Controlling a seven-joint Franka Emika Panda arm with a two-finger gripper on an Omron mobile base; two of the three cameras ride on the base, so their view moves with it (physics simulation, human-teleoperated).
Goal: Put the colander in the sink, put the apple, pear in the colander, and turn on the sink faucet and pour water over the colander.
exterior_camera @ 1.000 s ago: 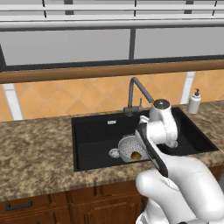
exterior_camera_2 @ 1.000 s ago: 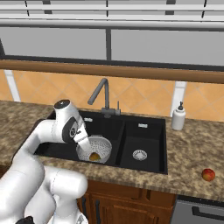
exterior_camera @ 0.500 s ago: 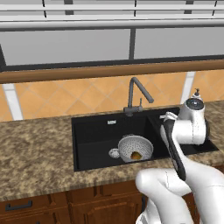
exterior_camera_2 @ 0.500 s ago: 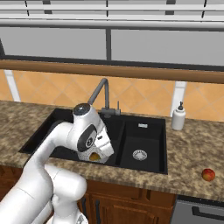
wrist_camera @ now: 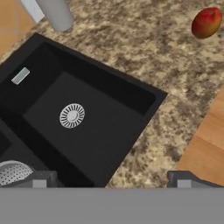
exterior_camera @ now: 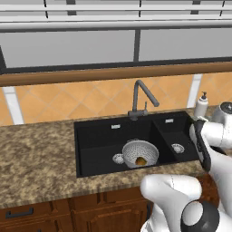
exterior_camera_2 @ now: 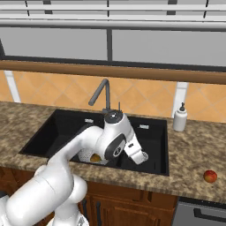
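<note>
The grey perforated colander sits in the larger basin of the black sink, with the yellowish-brown pear inside it. In the right base view my arm covers part of the colander and the pear. The red-orange apple lies on the counter far right of the sink, and appears as the apple in the hand view. My gripper hangs over the smaller basin's front middle part, open and empty. The dark faucet stands behind the sink, with no water running.
A white soap dispenser stands on the speckled counter behind the sink's right end. The smaller basin's silver drain lies below the hand. Wooden cabinet fronts run under the counter edge.
My arm has swung right, from above the colander to over the smaller basin. The pear stays in the colander. The jaws have stayed open.
</note>
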